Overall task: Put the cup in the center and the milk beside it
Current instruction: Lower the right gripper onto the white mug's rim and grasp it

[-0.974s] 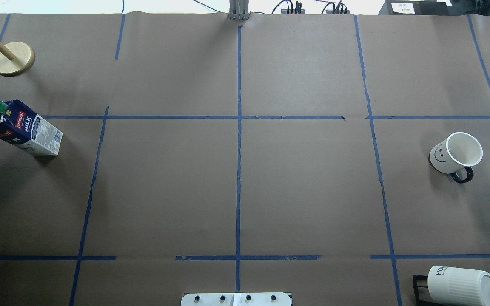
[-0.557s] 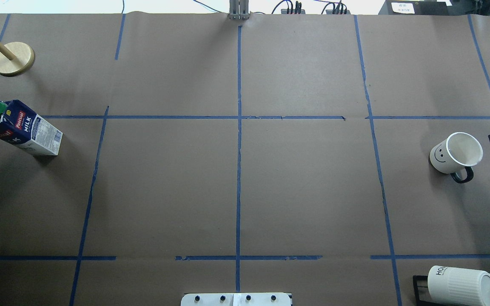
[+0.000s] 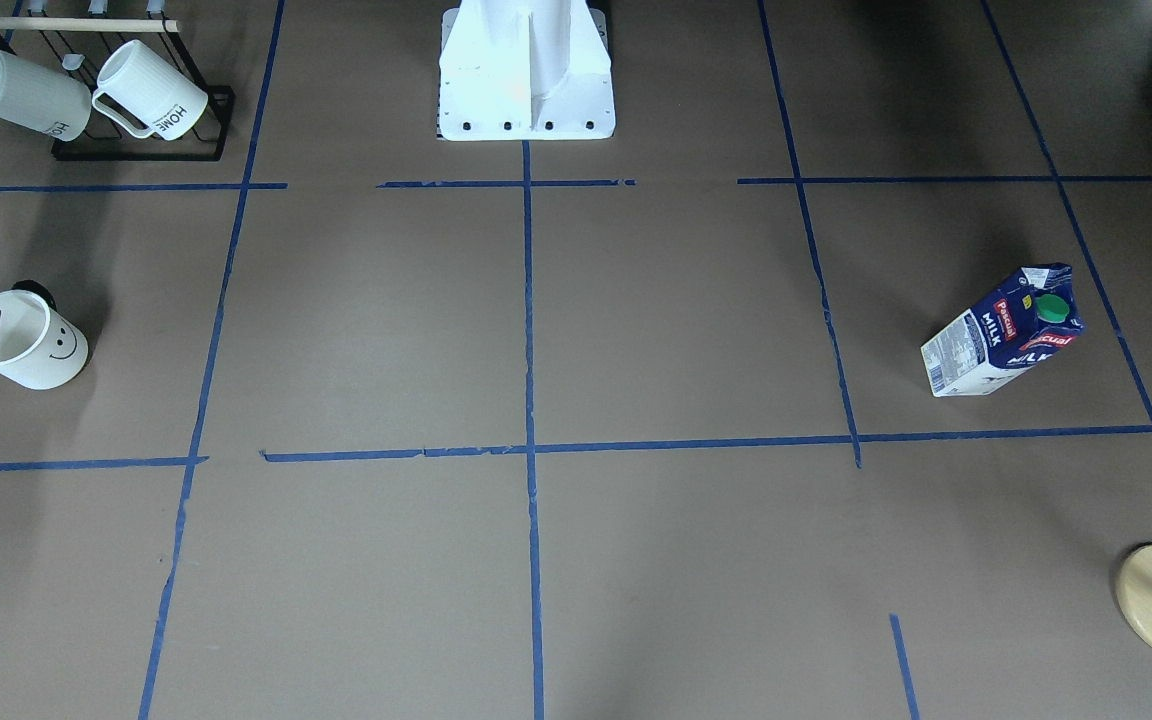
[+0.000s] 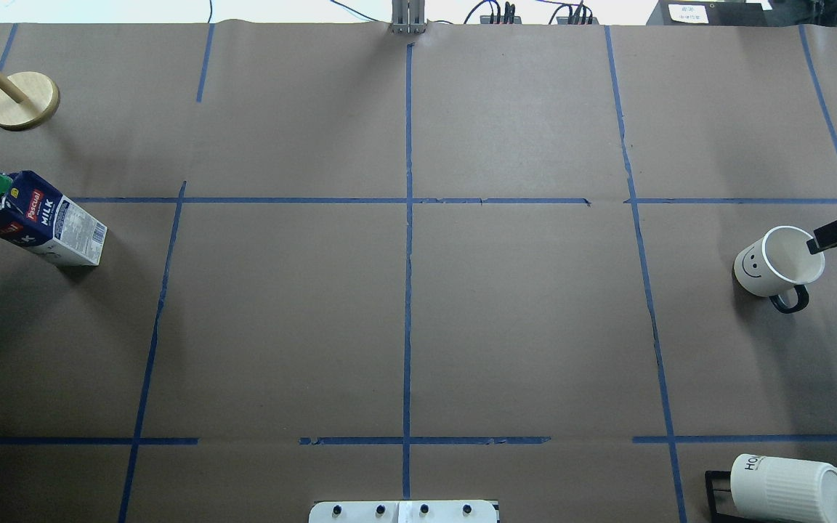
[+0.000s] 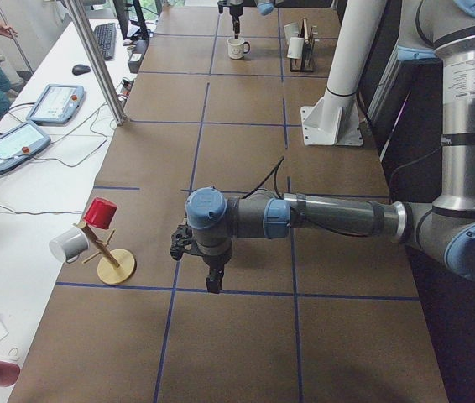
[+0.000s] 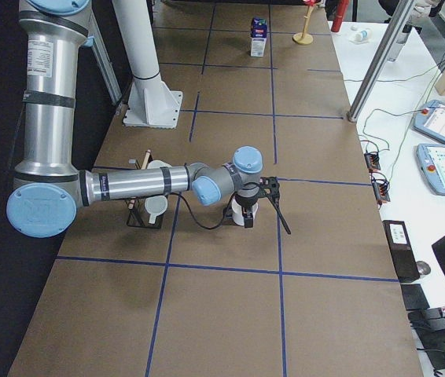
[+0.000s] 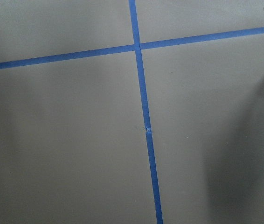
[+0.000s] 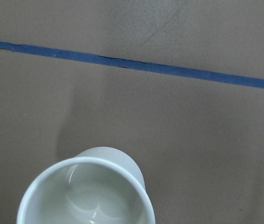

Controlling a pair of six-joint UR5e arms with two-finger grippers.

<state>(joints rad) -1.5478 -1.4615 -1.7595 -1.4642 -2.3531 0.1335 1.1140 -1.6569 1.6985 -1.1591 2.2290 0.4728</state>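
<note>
The counter (image 4: 520, 327) is covered in brown paper and marked into squares by blue tape. In the overhead view its middle squares are bare paper.

In the left side view the left arm (image 5: 330, 217) lies stretched out high over the counter, filling the middle of the frame. The left claw (image 5: 212, 281) points down at its end, and I cannot tell whether it is spread or pressed together. In the right side view the right arm (image 6: 136, 182) reaches from the left edge of the frame toward its centre.

The milk (image 4: 33, 218) stands upright at the left edge of the overhead view, about halfway up the frame, its green cap on top. A sliver of its side shows at the right edge of the left wrist view.

The cup (image 4: 778, 263) stands upright at the right side of the overhead view, well apart from the milk. Its smiley faces the frame's left and its black handle points to the lower right. It fills the bottom left of the right wrist view.

The right claw (image 4: 822, 241) comes in from the right edge of the overhead view, with one dark finger over the right side of the cup's rim. I cannot tell whether it is spread or pressed together.
</note>
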